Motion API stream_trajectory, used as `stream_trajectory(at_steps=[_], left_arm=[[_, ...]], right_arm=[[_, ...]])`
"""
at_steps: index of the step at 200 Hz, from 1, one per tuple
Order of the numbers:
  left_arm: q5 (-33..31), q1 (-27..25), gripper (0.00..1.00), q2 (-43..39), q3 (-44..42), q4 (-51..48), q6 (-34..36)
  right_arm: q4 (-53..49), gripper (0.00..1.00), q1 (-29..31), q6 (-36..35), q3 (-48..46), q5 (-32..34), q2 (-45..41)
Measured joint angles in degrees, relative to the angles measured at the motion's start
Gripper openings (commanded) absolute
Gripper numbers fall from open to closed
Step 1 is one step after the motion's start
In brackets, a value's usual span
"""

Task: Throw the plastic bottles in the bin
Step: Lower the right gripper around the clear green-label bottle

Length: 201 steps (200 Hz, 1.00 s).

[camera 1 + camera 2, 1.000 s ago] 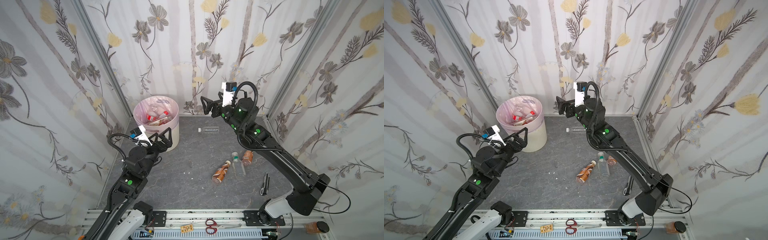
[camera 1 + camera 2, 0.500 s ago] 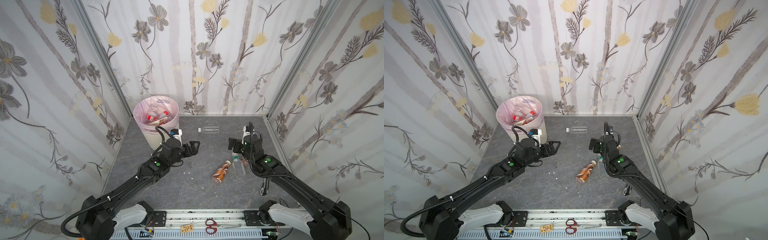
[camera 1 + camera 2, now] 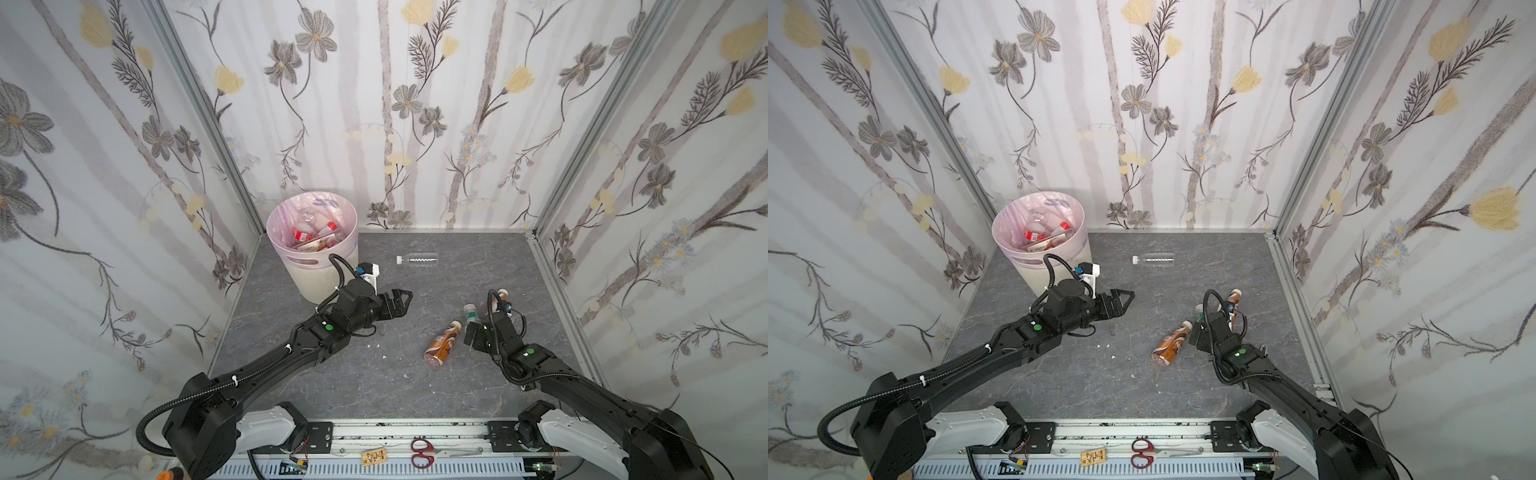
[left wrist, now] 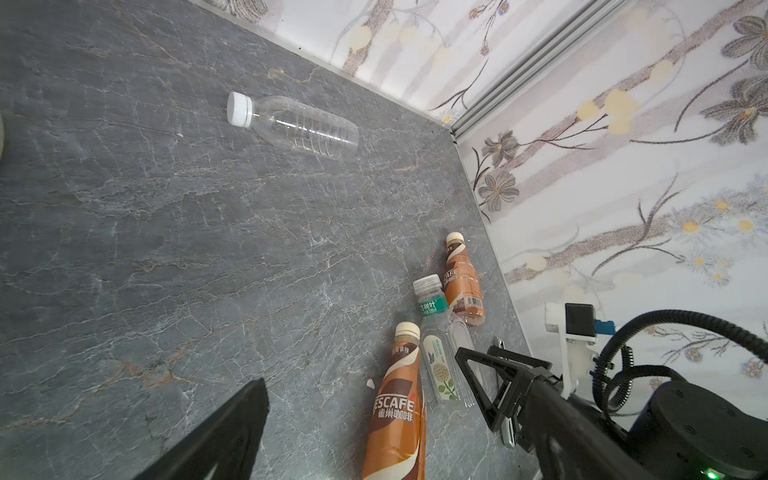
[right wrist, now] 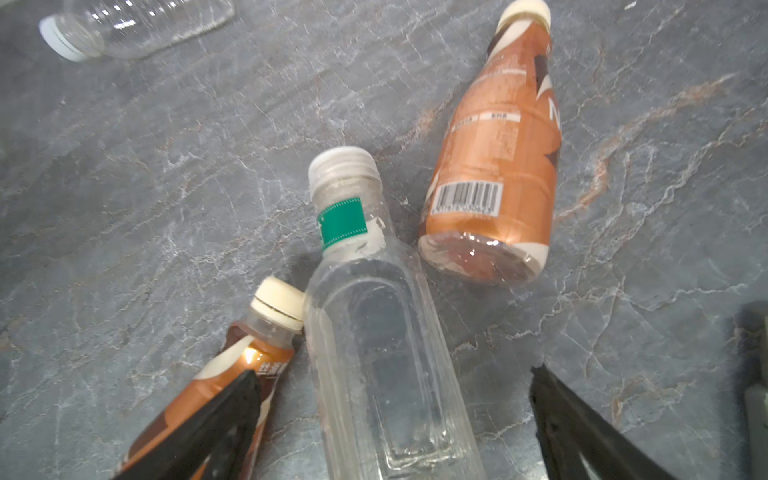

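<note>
Pink-lined bin (image 3: 305,278) already holds some plastic bottles (image 3: 304,235); four remain on bench (image 3: 332,386). Right gripper (image 5: 392,374) spread wide over green-label bottle (image 5: 374,316), not grasping; left gripper (image 3: 397,303) released, empty.

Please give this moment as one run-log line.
left gripper open, empty | right gripper open over green-label bottle | four bottles outside bin

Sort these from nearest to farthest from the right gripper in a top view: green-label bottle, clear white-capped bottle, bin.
1. Green-label bottle: lying right at the open right gripper.
2. Clear white-capped bottle: lying near the back wall.
3. Bin: back left corner.
</note>
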Motion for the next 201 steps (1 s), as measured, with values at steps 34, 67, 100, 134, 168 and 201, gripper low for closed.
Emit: stream_trajectory(at_steps=[34, 67, 100, 134, 168, 201], left_arm=[[0.8, -0.2, 1.0, 0.0, -0.2, 1.5, -0.2], [2.4, -0.5, 1.0, 1.2, -0.3, 2.2, -0.2], [3.1, -1.5, 1.0, 1.6, -0.7, 2.6, -0.3], [3.3, -1.7, 1.0, 1.6, -0.9, 2.6, -0.3], [3.4, -1.8, 1.0, 1.5, -1.0, 2.8, -0.3], [3.8, -1.7, 1.0, 1.0, -1.0, 2.8, -0.3]], right_arm=[[1.6, 0.88, -0.1, 0.4, 0.0, -1.5, 4.9], [3.2, 0.85, -0.1, 0.3, 0.7, -3.3, 7.8], [4.1, 0.77, -0.1, 0.2, 1.2, -4.4, 9.5], [4.9, 0.64, -0.1, -0.5, 2.0, -5.5, 10.8], [5.0, 0.59, -0.1, -0.9, 2.4, -5.6, 10.8], [4.9, 0.58, -0.1, -2.3, 4.7, -5.6, 10.8]])
